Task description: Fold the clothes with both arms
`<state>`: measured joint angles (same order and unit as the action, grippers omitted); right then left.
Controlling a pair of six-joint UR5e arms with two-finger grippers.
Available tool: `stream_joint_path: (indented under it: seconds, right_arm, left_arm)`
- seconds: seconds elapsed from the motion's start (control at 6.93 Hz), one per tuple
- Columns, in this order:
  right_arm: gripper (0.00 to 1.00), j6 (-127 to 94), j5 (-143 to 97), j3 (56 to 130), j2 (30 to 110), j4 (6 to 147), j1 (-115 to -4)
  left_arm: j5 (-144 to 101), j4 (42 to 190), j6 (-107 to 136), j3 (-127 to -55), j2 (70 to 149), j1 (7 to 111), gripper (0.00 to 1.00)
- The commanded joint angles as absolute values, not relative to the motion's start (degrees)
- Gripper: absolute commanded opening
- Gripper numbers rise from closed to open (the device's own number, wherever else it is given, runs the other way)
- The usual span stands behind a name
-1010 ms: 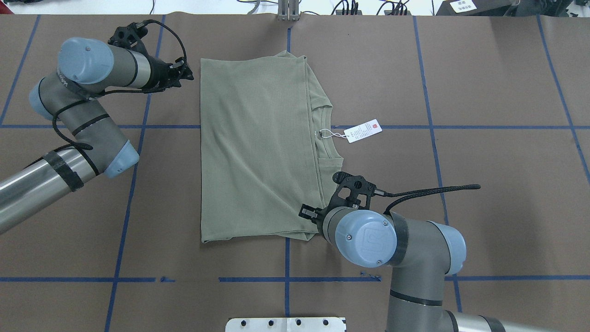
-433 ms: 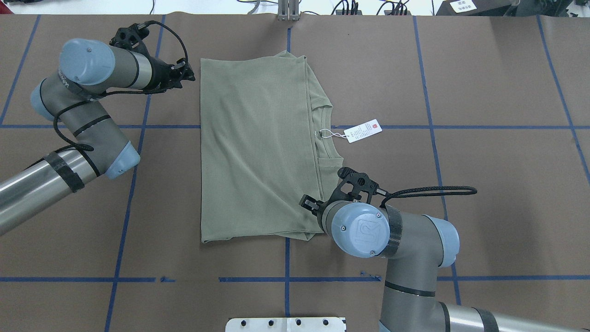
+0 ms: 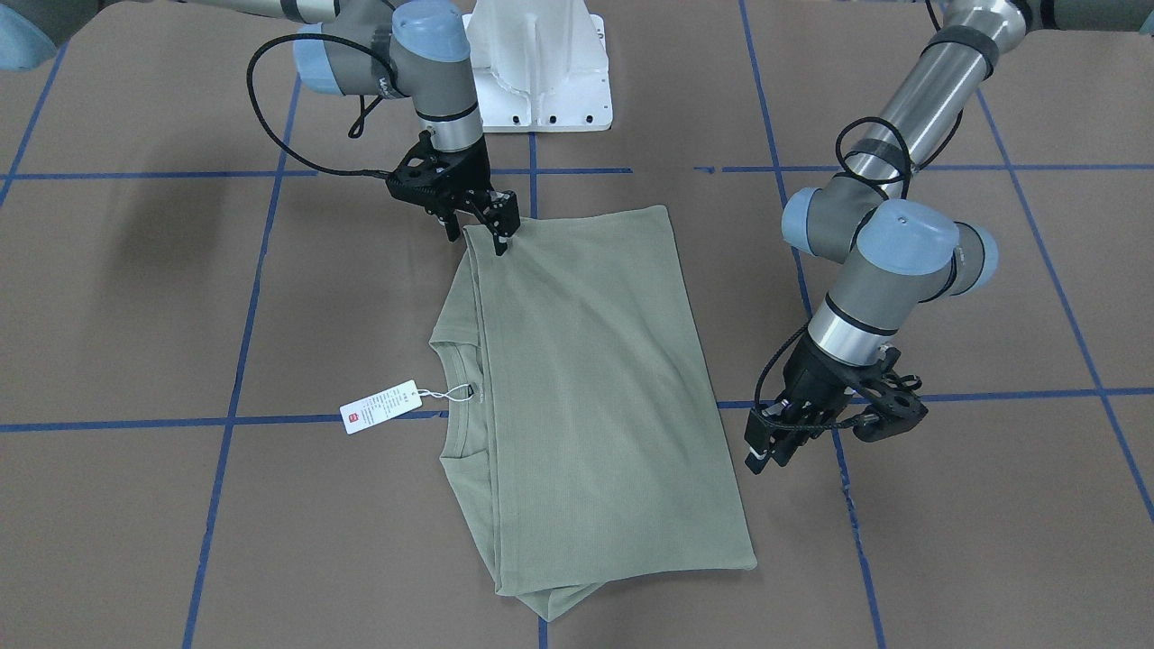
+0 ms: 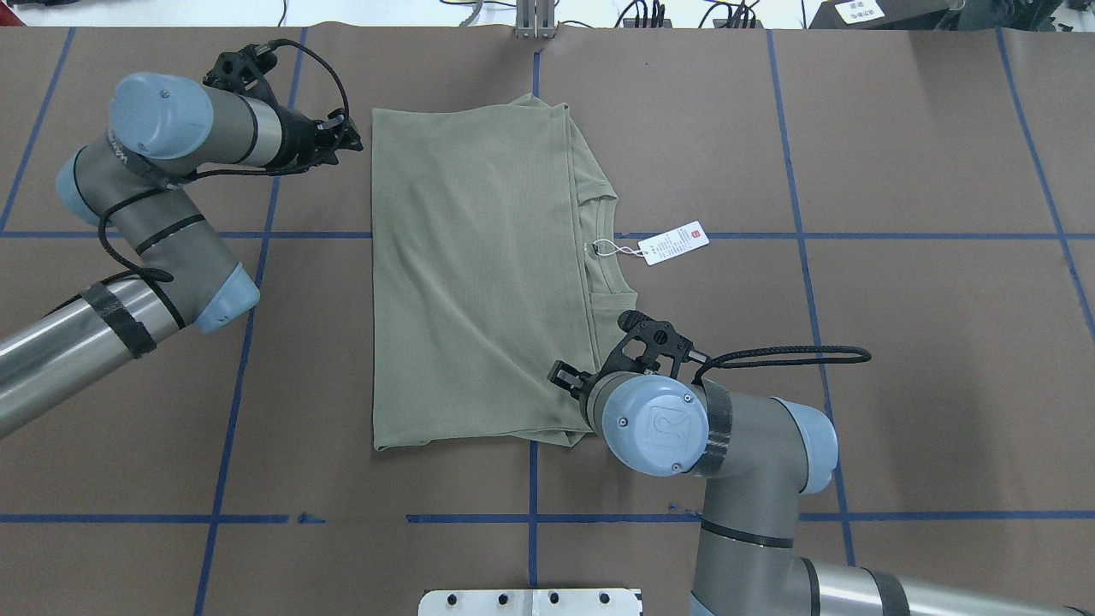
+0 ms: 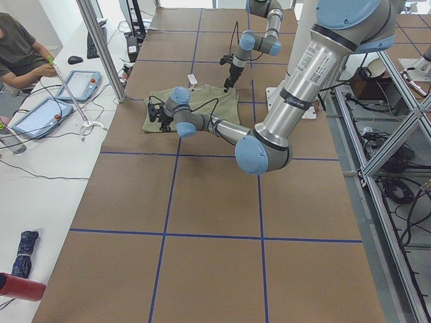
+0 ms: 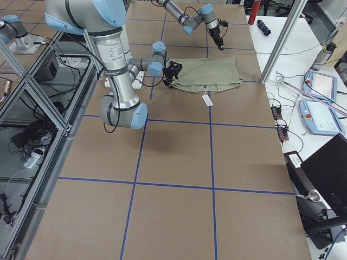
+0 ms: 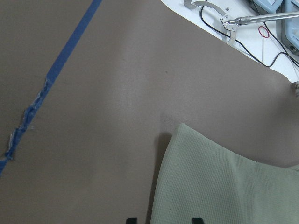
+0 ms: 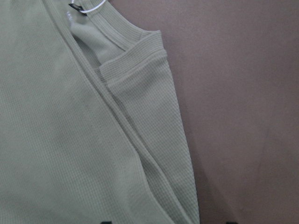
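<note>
The left arm (image 4: 171, 128) is a silver-grey tube with smooth pale-blue joint caps and a black cable looped round it. Its black skeletal left gripper (image 4: 349, 139) hangs just beside the far left corner of the shirt (image 4: 479, 274). The left wrist view shows its two dark fingertips (image 7: 131, 220) spread apart, with the corner's edge running down between them.

The sage-green knit shirt lies flat in the middle of the table, on matte brown paper (image 4: 898, 342) crossed by blue tape lines (image 4: 898, 235). It is folded into a tall, near-rectangular panel with a fine, waffle-like weave and faint diagonal creases. Along its right side, layered edges and the ribbed crew neck (image 8: 117, 32) peek out from under the top layer. A white oblong hang tag (image 4: 676, 243) with a red mark lies on the paper just right of the neck, tied on by a thin white string (image 4: 620, 250).

The right gripper (image 3: 476, 240) is at the near right corner of the shirt, jaws apart and straddling the stacked folds, below the right arm (image 4: 659, 423) and its rounded blue cap
</note>
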<state>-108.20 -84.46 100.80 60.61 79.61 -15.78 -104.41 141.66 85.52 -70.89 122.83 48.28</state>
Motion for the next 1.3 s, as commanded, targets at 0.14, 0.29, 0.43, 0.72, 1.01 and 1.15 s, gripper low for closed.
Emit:
stream_joint_path:
  seconds: [0.14, 0.29, 0.43, 0.72, 1.01, 1.15]
  right_arm:
    - [0.8, -108.02, -84.46, 99.23, 59.94, 79.63, -15.82]
    - [0.73, -108.02, -84.55, 99.14, 59.94, 79.63, -15.82]
    - [0.67, -108.1, -85.42, 99.14, 59.94, 79.63, -15.82]
    - [0.39, -108.19, -85.52, 99.14, 60.29, 79.72, -15.56]
    - [0.0, -108.11, -85.69, 99.4, 60.29, 79.98, -15.29]
    - [0.0, -108.11, -86.04, 99.84, 60.29, 79.98, -15.21]
  left_arm:
    - [-104.5, 141.68, 85.52, -71.28, 122.61, 48.25, 0.5]
    - [-104.5, 141.59, 85.52, -71.37, 122.52, 48.25, 0.5]
    - [-104.41, 141.59, 85.52, -71.37, 122.52, 48.25, 0.5]
    - [-104.41, 141.59, 85.52, -71.37, 122.52, 48.25, 0.5]
    - [-104.41, 141.59, 85.52, -71.45, 122.61, 48.25, 0.5]
    - [-104.5, 141.59, 85.52, -71.72, 122.52, 48.25, 0.5]
